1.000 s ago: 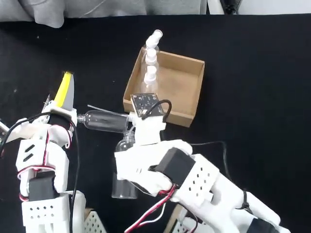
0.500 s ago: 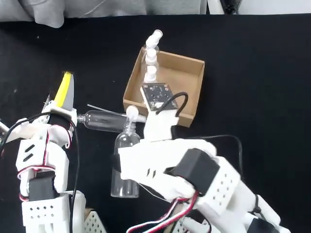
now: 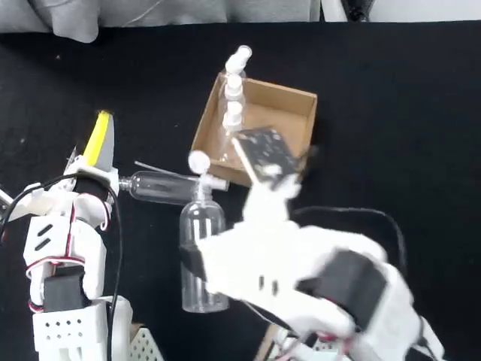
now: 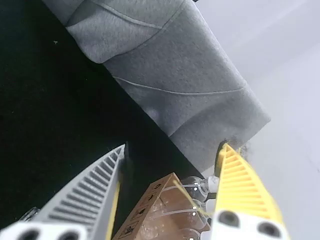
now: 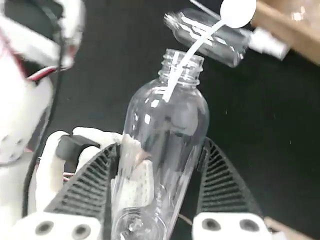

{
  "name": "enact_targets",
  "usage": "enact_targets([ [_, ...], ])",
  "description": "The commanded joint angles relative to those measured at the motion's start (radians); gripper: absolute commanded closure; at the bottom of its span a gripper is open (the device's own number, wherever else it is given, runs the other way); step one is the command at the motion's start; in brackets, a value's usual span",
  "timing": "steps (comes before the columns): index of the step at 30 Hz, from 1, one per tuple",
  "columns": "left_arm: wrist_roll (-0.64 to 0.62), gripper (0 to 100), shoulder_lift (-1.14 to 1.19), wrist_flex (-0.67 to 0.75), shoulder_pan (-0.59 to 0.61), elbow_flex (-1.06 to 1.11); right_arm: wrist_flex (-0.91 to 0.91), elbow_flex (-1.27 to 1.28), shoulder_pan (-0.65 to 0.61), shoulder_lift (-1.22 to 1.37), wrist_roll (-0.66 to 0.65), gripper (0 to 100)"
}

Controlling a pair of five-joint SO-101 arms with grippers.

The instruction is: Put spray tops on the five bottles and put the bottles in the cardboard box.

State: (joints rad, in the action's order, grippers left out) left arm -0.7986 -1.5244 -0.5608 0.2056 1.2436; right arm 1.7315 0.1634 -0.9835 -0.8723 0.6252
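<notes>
My right gripper (image 5: pixel 162 150) is shut on a clear bottle (image 5: pixel 167 120), held near-upright above the table (image 3: pixel 201 256). A white spray top (image 5: pixel 237 11) leans loosely over its open neck, its tube down inside; in the high view its head (image 3: pixel 199 161) is just above the neck. Another bottle (image 3: pixel 161 188), open, with a loose spray top by its base, lies on the table between the arms, pointing at the left arm. Bottles with white spray tops (image 3: pixel 234 84) stand along the box's left wall. My left gripper (image 3: pixel 100 139) is open at the left, pointing up and holding nothing (image 4: pixel 172 150).
The table is covered in black cloth (image 3: pixel 391 113), with grey fabric (image 4: pixel 165 65) along its far edge. The right arm's white body (image 3: pixel 301 278) covers the near middle of the table. The left arm's base (image 3: pixel 64 301) stands at the near left.
The right arm has moved up and turned a little with the bottle still in its gripper. The spray top's head still shows above the neck. The left arm has stayed still.
</notes>
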Motion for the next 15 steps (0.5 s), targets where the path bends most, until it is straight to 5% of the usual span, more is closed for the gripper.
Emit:
enact_targets([
  [1,-0.005,73,-0.011,0.025,0.01,-0.002,0.028,-0.058,-0.018,-0.099,-0.069,91.7],
  [15,-0.005,73,-0.011,0.025,0.012,-0.002,0.026,0.229,-0.017,-0.165,-0.368,91.7],
])
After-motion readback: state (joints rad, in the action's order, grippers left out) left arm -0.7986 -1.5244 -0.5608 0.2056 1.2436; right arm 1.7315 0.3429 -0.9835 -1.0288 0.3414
